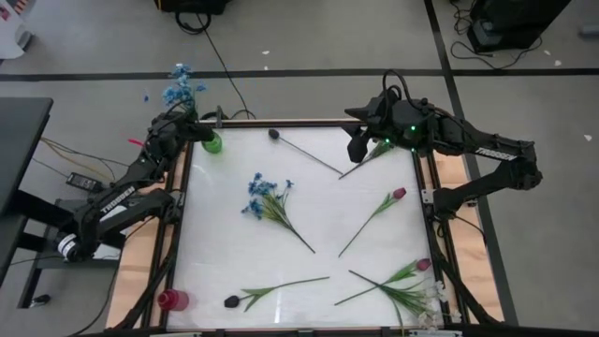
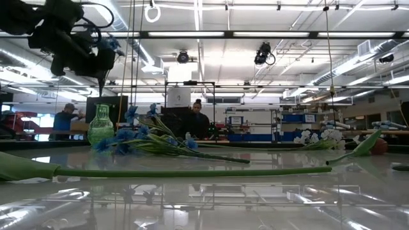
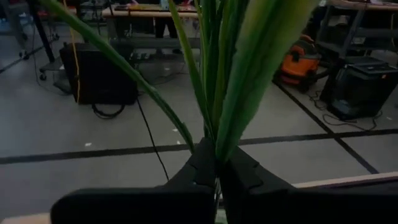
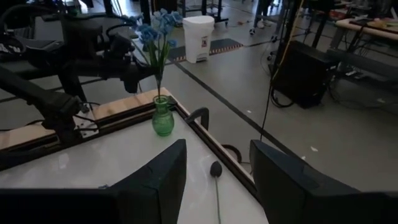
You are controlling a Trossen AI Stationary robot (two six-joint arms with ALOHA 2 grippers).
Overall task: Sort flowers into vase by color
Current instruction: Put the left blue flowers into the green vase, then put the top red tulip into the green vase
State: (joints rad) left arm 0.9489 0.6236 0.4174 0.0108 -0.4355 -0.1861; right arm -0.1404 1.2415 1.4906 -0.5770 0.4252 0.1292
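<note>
A blue flower (image 4: 155, 28) stands upright over the green vase (image 4: 161, 118) at the table's far left corner, with my left gripper (image 4: 146, 71) shut on its stem. The stem's lower end (image 2: 102, 89) reaches down to the vase's mouth. My right gripper (image 1: 358, 148) hovers open at the far right, above a green stem (image 1: 374, 154), touching nothing. Lying flat on the table are a blue bunch (image 1: 267, 201), a dark-headed flower (image 1: 274, 134), a pink one (image 1: 398, 194), another dark one (image 1: 232, 301) and pink and white ones (image 1: 416, 281). My left gripper pinches the blue flower's stem and leaves (image 3: 214, 149) between its two fingers, well below the head. The fingers come in about level from the table's left side and lie across the stem. The flower stands upright, lifted clear of the table, its lower end hanging below the fingers.
A red vase (image 1: 171, 300) stands at the near left corner. A wooden frame (image 1: 178, 187) edges the white table. Cables lie on the floor beyond the far edge. People show in the room behind, in the low view.
</note>
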